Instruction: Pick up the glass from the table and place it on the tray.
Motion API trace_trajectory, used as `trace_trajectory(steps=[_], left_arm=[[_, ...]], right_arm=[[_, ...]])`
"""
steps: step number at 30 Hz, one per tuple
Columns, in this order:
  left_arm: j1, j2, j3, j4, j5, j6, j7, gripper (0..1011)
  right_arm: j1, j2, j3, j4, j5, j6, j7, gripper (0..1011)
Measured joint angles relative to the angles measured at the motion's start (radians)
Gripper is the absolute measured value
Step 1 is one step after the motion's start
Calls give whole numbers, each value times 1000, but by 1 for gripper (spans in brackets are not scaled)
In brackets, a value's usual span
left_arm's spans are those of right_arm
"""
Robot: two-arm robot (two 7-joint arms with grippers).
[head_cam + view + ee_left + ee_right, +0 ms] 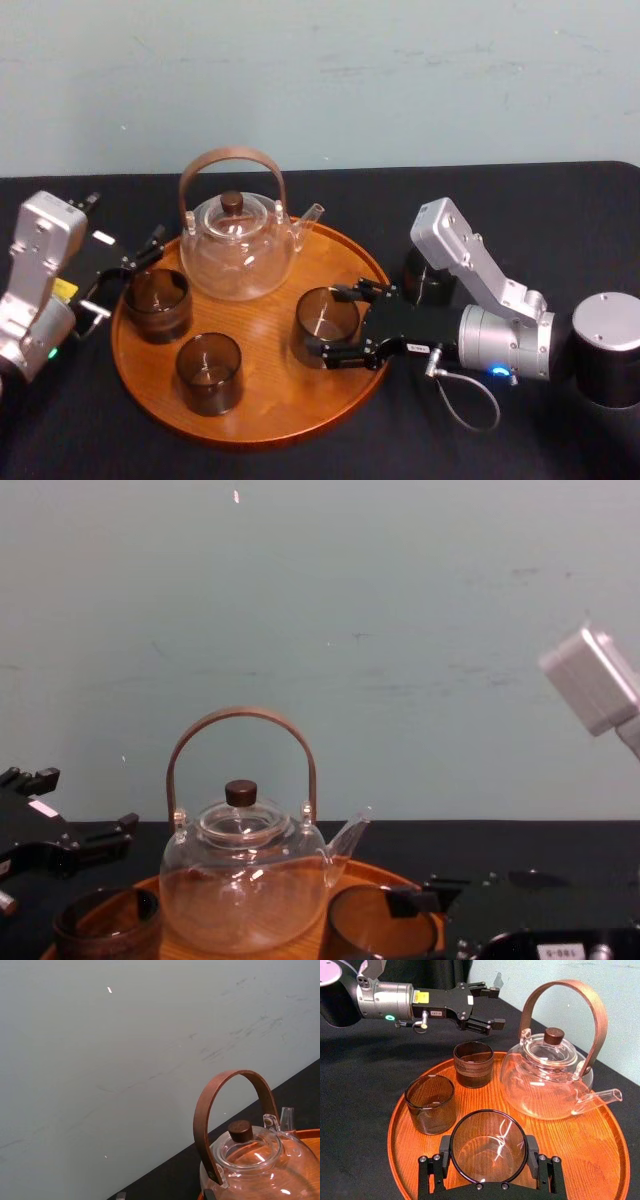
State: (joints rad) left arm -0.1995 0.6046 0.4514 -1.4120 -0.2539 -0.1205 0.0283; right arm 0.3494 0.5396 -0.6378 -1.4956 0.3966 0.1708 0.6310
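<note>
Glass (489,1147) is held just above tray (290,395), right side, just in front of teapot (238,250). Right gripper (330,322) straddles it, fingers pressed on both sides, looks clamped. Left gripper (495,1008) hovers at tray's left edge by the back glass (158,303), fingers apart. Another glass (209,372) stands at front left. Black table (560,210) underneath.

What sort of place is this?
Likely a robot test room, not a home: a table under plain black cloth, a bare pale wall, and a tray staged between the left gripper, open, and the right gripper, closed on a glass.
</note>
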Motion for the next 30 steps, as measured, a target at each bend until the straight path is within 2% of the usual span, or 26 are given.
trace_trajectory(steps=[16, 30], left_arm=[[0, 0, 0, 0, 0, 0, 0, 1001], [0, 0, 0, 0, 0, 0, 0, 1001]], right_arm=[[6, -29, -8, 61, -23, -19, -3, 902], [2, -41, -5, 82, -36, -27, -4, 902]])
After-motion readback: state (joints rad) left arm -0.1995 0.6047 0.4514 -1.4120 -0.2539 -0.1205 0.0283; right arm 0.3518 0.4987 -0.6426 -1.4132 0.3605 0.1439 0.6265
